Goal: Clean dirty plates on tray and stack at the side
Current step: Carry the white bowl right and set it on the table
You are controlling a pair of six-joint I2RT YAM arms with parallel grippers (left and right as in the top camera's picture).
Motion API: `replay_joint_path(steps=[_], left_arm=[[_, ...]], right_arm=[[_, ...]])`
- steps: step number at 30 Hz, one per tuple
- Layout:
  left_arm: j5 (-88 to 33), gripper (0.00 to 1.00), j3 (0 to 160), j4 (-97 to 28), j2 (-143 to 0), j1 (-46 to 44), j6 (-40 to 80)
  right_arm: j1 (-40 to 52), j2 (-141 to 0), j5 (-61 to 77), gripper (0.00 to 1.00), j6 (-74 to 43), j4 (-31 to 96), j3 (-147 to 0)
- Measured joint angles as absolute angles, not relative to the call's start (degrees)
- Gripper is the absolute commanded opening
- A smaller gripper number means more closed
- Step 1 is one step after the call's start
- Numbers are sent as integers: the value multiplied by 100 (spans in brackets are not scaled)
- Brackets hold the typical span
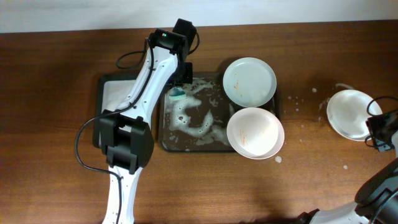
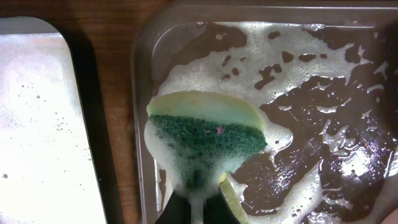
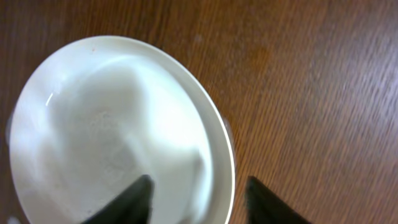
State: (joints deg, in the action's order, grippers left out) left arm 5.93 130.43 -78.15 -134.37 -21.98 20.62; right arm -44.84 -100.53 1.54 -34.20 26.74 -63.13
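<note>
Our left hand [image 2: 199, 202] is pinching a green and yellow sponge [image 2: 205, 134], and the sponge is dripping with white foam [image 2: 323, 62]. It is sitting at the top left part of the big dark tray [image 1: 186, 148]. Foam is lying over much of the tray floor. At the right end of the tray two plates are sitting close together. The green plate [image 1: 249, 81] is lying at the far corner. The cream plate [image 1: 255, 132] with thin orange marks is lying at the near corner, and its edge is hanging over the tray rim. Just left of the big tray, a smaller tray [image 1: 112, 93] with a whitish inside is lying on the bench [image 1: 50, 155]. Our right hand [image 3: 196, 199] is hanging with its fingers spread apart, one on each side of the rim of a white plate [image 3: 112, 124]. We cannot tell if they are touching it. This plate is sitting alone on the bench, well apart from the tray, on the right. Small water drops [image 1: 297, 102] are lying on the wood between them.
</note>
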Motion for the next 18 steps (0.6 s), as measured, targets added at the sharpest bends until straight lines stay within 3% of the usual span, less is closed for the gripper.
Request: replay_joint_path(steps=[9, 18], left_arm=[[593, 1, 13043, -7728, -13437, -2198, 2062], [593, 1, 13043, -7666, -13437, -2198, 2062]], right_arm=[[-4484, -10051, 1186, 59, -3387, 2733, -6313], [-4368, -9192, 2276, 72, -2888, 2871, -6313]])
